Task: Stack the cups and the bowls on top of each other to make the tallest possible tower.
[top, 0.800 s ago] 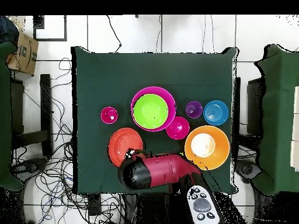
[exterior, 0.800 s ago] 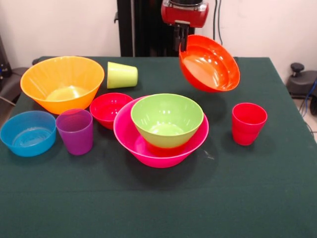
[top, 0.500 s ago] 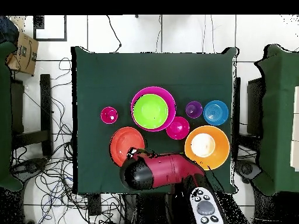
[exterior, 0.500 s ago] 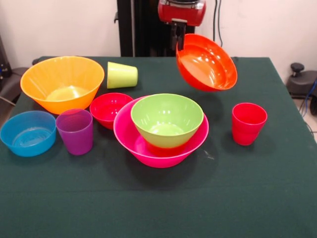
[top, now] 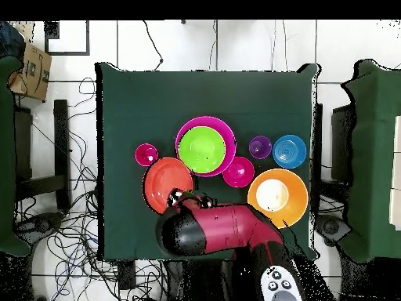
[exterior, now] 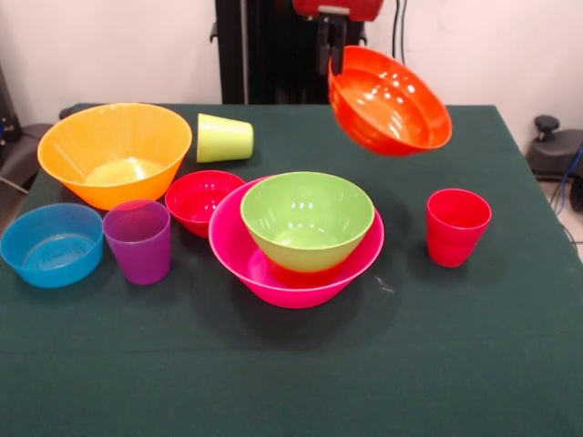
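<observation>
Tool (exterior: 332,56) pinching bowl (exterior: 390,102), front only

A robotics lab: green-clothed tabletop (top: 133,102), loose floor cables (top: 66,235), cardboard box (top: 30,72), pedestal-mounted red arm (top: 227,231).

The arm (top: 215,230) was clad in glossy dark red shells, rounded and bulbous from above, with a large black domed cap at its end. Near its base sat a pale grey oval panel (top: 279,286) carrying dark round buttons. From the front, the wrist housing (exterior: 334,8) showed as a red block with a small light plate at its lower edge, and black, narrow gripper (exterior: 334,50) parts hung beneath it. Behind stood the black pedestal column (exterior: 260,50), and thin black cables (exterior: 398,36) ran down the wall beside it.
</observation>
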### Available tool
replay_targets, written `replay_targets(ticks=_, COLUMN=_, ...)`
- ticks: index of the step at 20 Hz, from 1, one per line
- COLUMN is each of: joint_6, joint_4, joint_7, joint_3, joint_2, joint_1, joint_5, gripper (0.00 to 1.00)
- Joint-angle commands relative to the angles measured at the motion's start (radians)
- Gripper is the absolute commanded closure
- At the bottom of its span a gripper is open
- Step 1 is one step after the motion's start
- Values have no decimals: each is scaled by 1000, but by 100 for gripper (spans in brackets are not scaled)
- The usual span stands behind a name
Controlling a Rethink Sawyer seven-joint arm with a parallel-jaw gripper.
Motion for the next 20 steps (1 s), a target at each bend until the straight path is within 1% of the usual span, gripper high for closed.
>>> replay_targets(ticks=1, joint_6=227, joint_4=-30, joint_7=-151, joint_3=155, joint_2=-87, joint_1=-17, joint_5=100, gripper=100)
replay_targets(ticks=4, joint_6=280, joint_4=-76, joint_7=-153, joint_3=170, joint_2=-95, joint_1=-19, joint_5=122, gripper=100)
replay_targets(ticks=7, joint_6=353, joint_4=-166, joint_7=-154, joint_3=178, joint_2=-77, joint_1=-19, joint_5=124, gripper=100)
replay_targets(ticks=10, joint_6=391, joint_4=-246, joint_7=-165, joint_3=186, joint_2=-35, joint_1=-28, joint_5=99, gripper=100)
replay_targets(ticks=13, joint_6=437, joint_4=-324, joint_7=-205, joint_3=208, joint_2=12, joint_1=-50, joint_5=75, gripper=100)
replay_targets(ticks=16, joint_6=459, joint_4=-368, joint_7=-222, joint_3=220, joint_2=42, joint_1=-63, joint_5=51, gripper=100)
replay_targets(ticks=20, joint_6=450, joint_4=-411, joint_7=-252, joint_3=241, joint_2=101, joint_1=-86, joint_5=6, gripper=100)
